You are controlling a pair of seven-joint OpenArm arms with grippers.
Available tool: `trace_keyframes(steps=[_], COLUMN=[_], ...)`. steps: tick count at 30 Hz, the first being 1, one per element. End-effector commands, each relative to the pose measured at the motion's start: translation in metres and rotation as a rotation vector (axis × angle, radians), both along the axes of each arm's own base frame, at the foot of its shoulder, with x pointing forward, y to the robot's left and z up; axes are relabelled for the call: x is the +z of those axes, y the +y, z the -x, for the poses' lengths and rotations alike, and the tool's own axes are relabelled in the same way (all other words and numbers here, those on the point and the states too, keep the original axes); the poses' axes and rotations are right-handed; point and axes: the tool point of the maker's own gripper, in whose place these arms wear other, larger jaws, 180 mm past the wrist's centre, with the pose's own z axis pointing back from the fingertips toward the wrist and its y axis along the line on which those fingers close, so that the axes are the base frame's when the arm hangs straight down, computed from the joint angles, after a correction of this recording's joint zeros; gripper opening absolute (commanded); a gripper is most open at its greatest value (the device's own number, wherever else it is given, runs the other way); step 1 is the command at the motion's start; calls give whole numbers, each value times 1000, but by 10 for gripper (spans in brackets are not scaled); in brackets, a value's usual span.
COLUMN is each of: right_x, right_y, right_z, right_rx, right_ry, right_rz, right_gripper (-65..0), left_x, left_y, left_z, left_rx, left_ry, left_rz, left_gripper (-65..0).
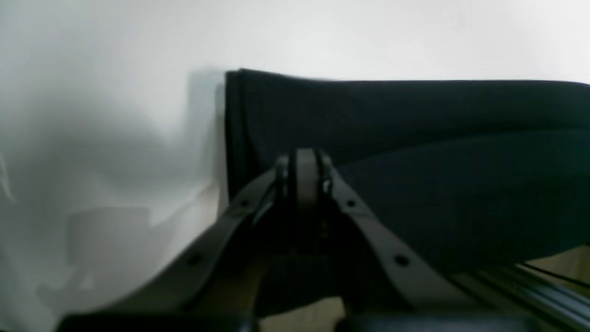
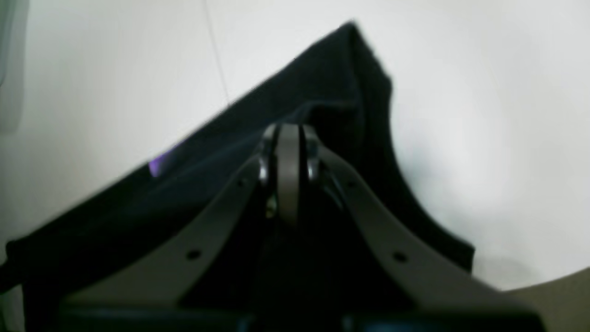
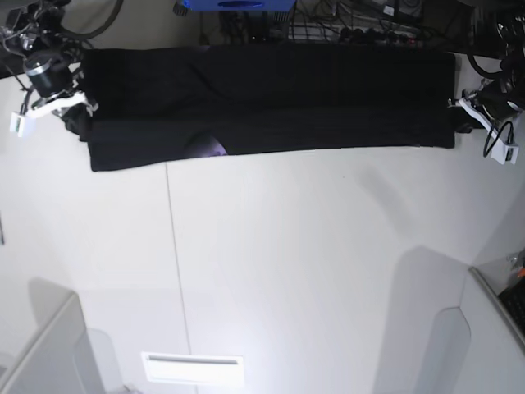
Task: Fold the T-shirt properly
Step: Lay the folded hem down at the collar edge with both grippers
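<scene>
The black T-shirt (image 3: 271, 98) lies as a long flat band along the far side of the white table (image 3: 287, 263), its near edge folded over. A small purple patch (image 3: 205, 146) peeks out at that edge. My right gripper (image 3: 80, 121) is at the band's left end, shut on the cloth. In the right wrist view its closed fingertips (image 2: 288, 133) pinch the T-shirt (image 2: 322, 83), which bunches around them. At the band's right end my left gripper (image 3: 458, 115) is also shut. Its tips (image 1: 306, 159) sit on the T-shirt (image 1: 438, 138) edge, with a crease running from them.
Cables and a blue object (image 3: 238, 4) crowd the table's far edge behind the shirt. Grey panels stand at the near left (image 3: 41, 353) and near right (image 3: 484, 328) corners. A white strip (image 3: 193, 368) lies near the front. A seam (image 3: 176, 271) runs down the table.
</scene>
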Motion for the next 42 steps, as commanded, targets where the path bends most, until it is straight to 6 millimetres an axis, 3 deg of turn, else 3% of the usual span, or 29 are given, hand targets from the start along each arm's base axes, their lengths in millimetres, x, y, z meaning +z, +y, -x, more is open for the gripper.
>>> trace_keyframes(steps=[1, 14, 23, 35, 36, 37, 38, 42], right_x=[7, -6, -8, -28, -28, -29, -29, -31], right_y=[-2, 4, 5, -2, -2, -2, -2, -1], right_z=[0, 26, 29, 41, 41, 43, 44, 47], right_rx=[9, 56, 61, 30, 30, 30, 30, 12], right_ry=[-19, 48, 59, 120, 120, 126, 128, 130], right_rz=[11, 15, 14, -13, -13, -13, -13, -24], right_gripper=[-650, -650, -650, -650, -641, -590, -540, -392], left_x=[10, 1, -8, -8, -9, -8, -9, -9], left_y=[3, 0, 0, 1, 1, 1, 2, 3], left_z=[-6, 7, 25, 26, 27, 27, 27, 27], left_rx=[-13, -13, -13, -9, -9, -8, -6, 1], left_ry=[-30, 9, 60, 64, 66, 65, 66, 63], left_rz=[-17, -8, -5, -7, -7, -7, -7, -7], left_gripper=[-650, -650, -650, -650, -650, -650, -625, -403])
